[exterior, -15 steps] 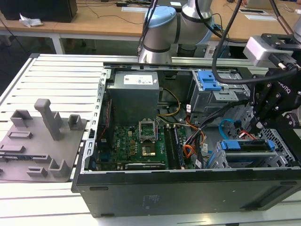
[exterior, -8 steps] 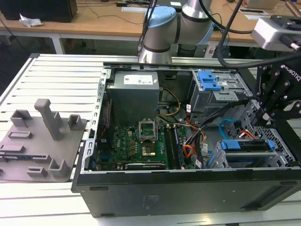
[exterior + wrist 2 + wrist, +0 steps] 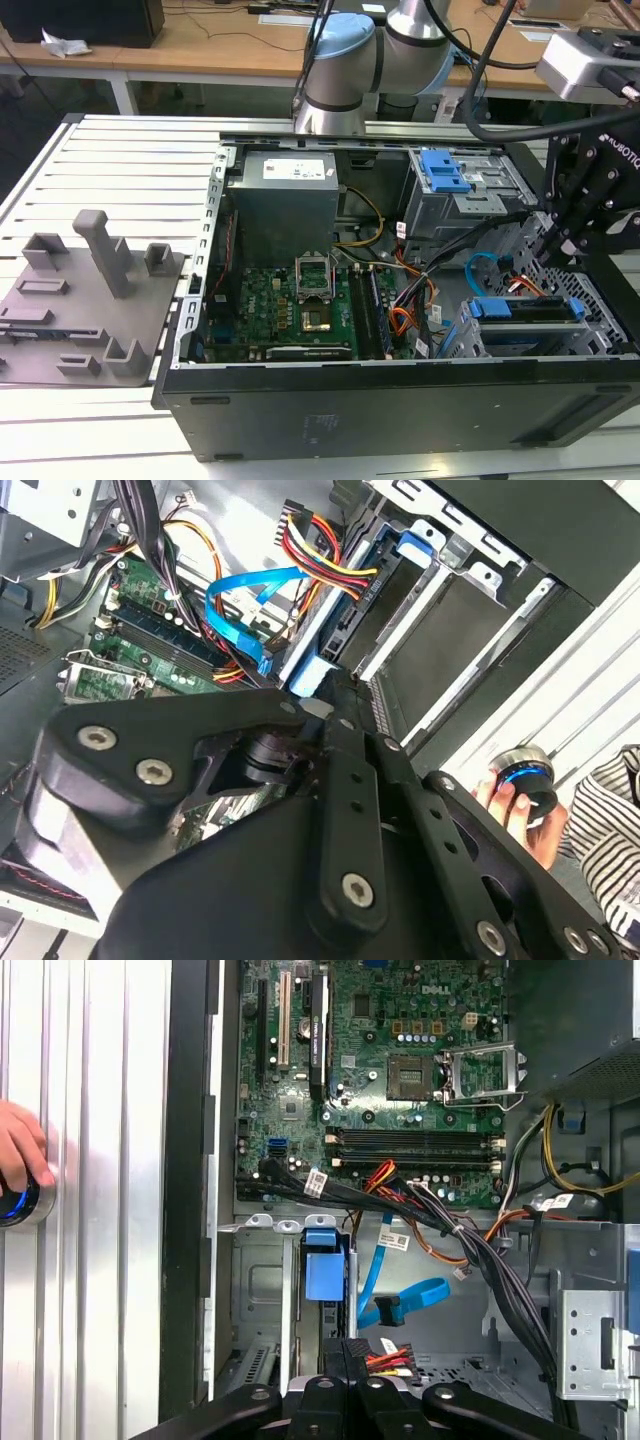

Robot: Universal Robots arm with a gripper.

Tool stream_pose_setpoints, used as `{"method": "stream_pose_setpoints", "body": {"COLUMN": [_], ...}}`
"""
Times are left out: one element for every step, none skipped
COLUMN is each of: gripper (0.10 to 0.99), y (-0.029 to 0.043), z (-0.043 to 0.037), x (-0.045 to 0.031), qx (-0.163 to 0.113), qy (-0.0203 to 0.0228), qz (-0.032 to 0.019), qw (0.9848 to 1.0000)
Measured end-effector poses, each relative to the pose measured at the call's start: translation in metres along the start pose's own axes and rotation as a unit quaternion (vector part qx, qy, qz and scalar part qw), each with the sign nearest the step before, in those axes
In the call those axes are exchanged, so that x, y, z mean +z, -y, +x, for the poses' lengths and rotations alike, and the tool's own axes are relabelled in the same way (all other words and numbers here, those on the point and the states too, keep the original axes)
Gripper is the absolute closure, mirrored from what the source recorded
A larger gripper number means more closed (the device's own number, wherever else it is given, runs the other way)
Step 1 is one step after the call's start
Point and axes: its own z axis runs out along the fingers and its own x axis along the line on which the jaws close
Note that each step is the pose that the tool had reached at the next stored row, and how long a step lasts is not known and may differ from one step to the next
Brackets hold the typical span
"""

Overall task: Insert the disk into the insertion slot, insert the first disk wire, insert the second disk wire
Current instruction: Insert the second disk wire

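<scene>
The disk (image 3: 525, 308) sits in the insertion slot (image 3: 600, 335), a perforated grey cage at the case's corner on the exterior view's right; its blue carrier (image 3: 323, 1270) (image 3: 405, 548) pokes out. My gripper (image 3: 548, 252) (image 3: 347, 1348) (image 3: 337, 688) hangs over the disk's connector end, shut on nothing, near the black plug of the first disk wire (image 3: 392, 1357), a red, yellow and black bundle (image 3: 320, 545). The second disk wire (image 3: 478, 268) (image 3: 250, 595) (image 3: 410, 1298), a flat light-blue cable, lies looped and loose beside the cage, its dark plug free.
A taller cage with a blue latch (image 3: 445, 170) stands behind the slot. The motherboard (image 3: 290, 300) and power supply (image 3: 285, 205) fill the case's middle. A grey fixture (image 3: 90, 290) lies outside. A person's hand (image 3: 15, 1160) rests on a round knob (image 3: 522, 772) beside the case.
</scene>
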Motion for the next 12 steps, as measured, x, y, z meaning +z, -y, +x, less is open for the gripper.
{"method": "stream_pose_setpoints", "body": {"gripper": [0.851, 0.851, 0.792, 0.725, 0.725, 0.725, 0.725, 0.725, 0.725, 0.725, 0.725, 0.725], "y": [0.0, 0.0, 0.0, 0.0, 0.0, 0.0, -0.0001, 0.0, 0.0, 0.0, 0.0, 0.0], "z": [0.0, 0.0, 0.0, 0.0, 0.0, 0.0, -0.0005, -0.0023, -0.0052, -0.0086, -0.0098, -0.0104], "x": [0.0, -0.0001, -0.0001, -0.0001, -0.0002, -0.0002, -0.0005, -0.0003, -0.0004, -0.0004, -0.0004, -0.0004], "qx": [0.0, 0.0, 0.0, 0.0, 0.0, 0.0, 0.0, 0.0, 0.0, 0.0, 0.0, 0.0], "qy": [0.0, 0.0, 0.0, 0.0, 0.0, 0.0, -0.0002, -0.0001, -0.0001, 0.0, -0.0001, -0.0001], "qz": [0.0, 0.0, 0.0, 0.0, 0.0, 0.0, 0.0, 0.0, 0.0, 0.0, 0.0, 0.0], "qw": [1.0, 1.0, 1.0, 1.0, 1.0, 1.0, 1.0, 1.0, 1.0, 1.0, 1.0, 1.0]}}
